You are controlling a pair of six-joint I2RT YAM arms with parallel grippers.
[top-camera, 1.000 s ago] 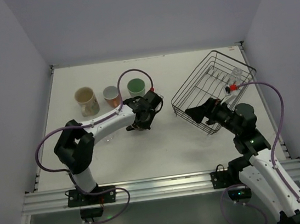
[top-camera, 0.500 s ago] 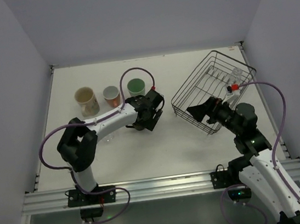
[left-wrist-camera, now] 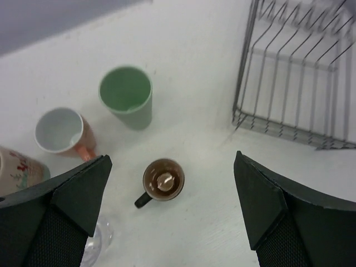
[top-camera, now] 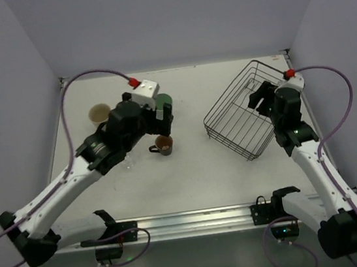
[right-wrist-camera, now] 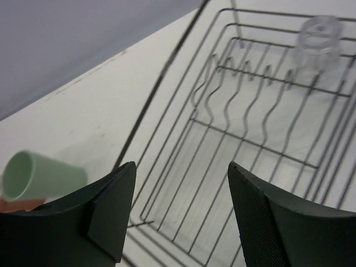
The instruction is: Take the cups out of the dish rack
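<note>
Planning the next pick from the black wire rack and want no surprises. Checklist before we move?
1. Right gripper open and empty: ok.
2. Left gripper open and empty: ok.
3. Black wire dish rack fully unloaded: not ok, a clear glass sits inside it.
4. Clear glass mouth up or down: cannot tell.
5. Small dark brown mug upright on the table, outside the rack: ok.
6. Left gripper clear of the rack: ok, it hangs above the mug.
</note>
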